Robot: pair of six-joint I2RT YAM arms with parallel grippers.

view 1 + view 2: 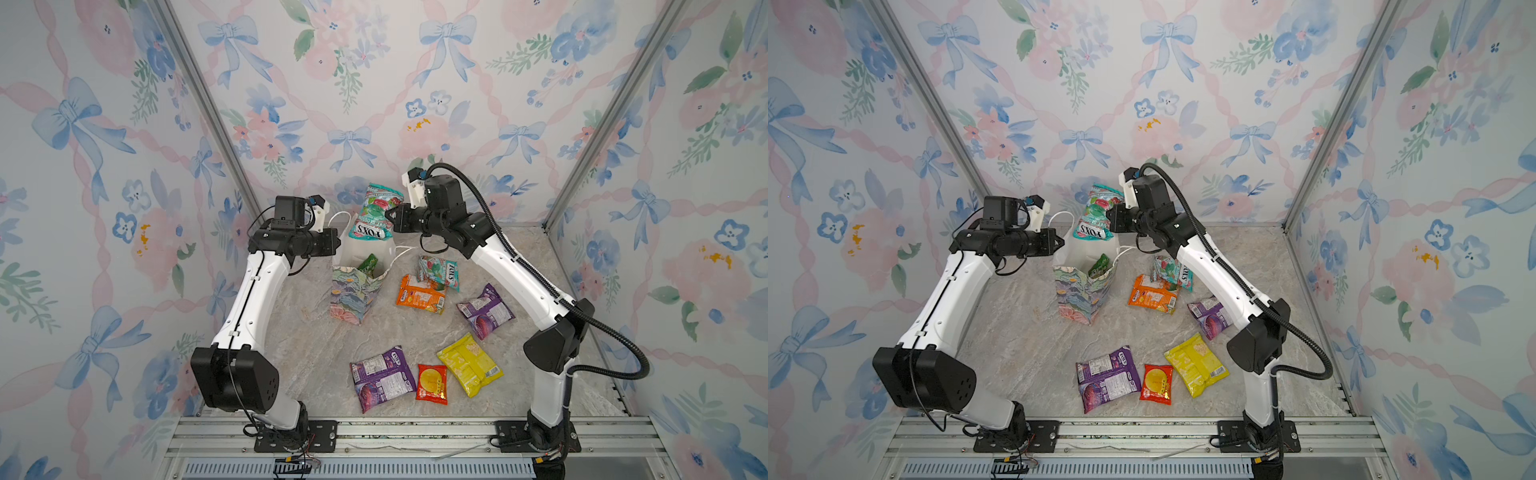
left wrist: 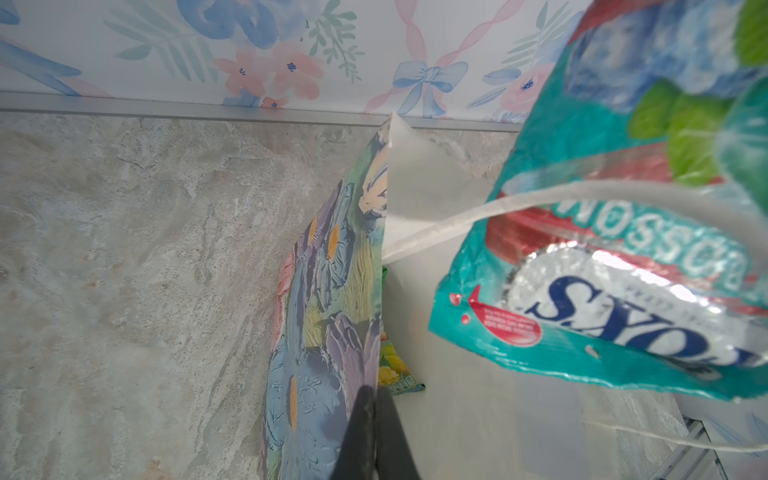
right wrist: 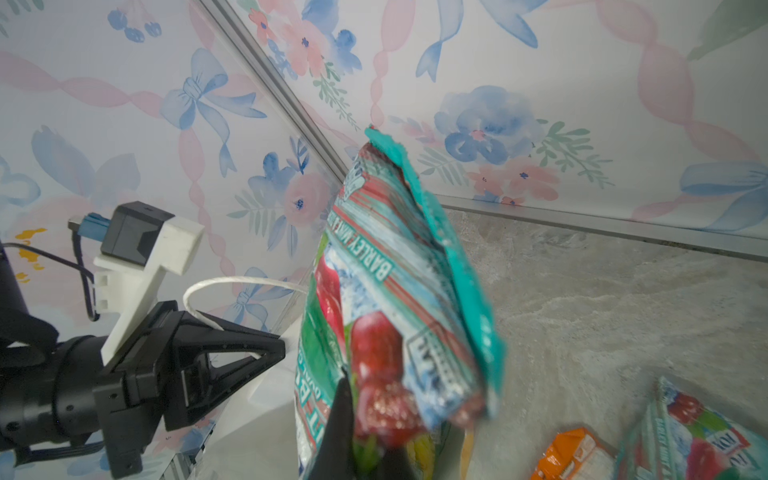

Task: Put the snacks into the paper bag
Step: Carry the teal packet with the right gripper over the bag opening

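Observation:
The flowered paper bag (image 1: 353,299) (image 1: 1079,295) stands upright at mid table. My left gripper (image 1: 338,245) (image 2: 376,395) is shut on its left wall (image 2: 324,311), pinching the rim. A green-yellow packet (image 1: 368,264) (image 2: 395,370) lies inside. My right gripper (image 1: 388,216) (image 3: 353,399) is shut on a teal FOX'S packet (image 1: 376,216) (image 3: 395,291), which hangs over the bag's mouth. Loose snacks lie on the table: teal (image 1: 440,270), orange (image 1: 420,295), purple (image 1: 484,311), yellow (image 1: 469,363), red (image 1: 432,383), another purple (image 1: 382,378).
The bag's white cord handles (image 1: 338,216) (image 1: 401,251) stick out on either side of its mouth. Flowered walls close in the back and sides. A metal rail (image 1: 415,432) with both arm bases runs along the front edge of the marble-look table (image 1: 316,353).

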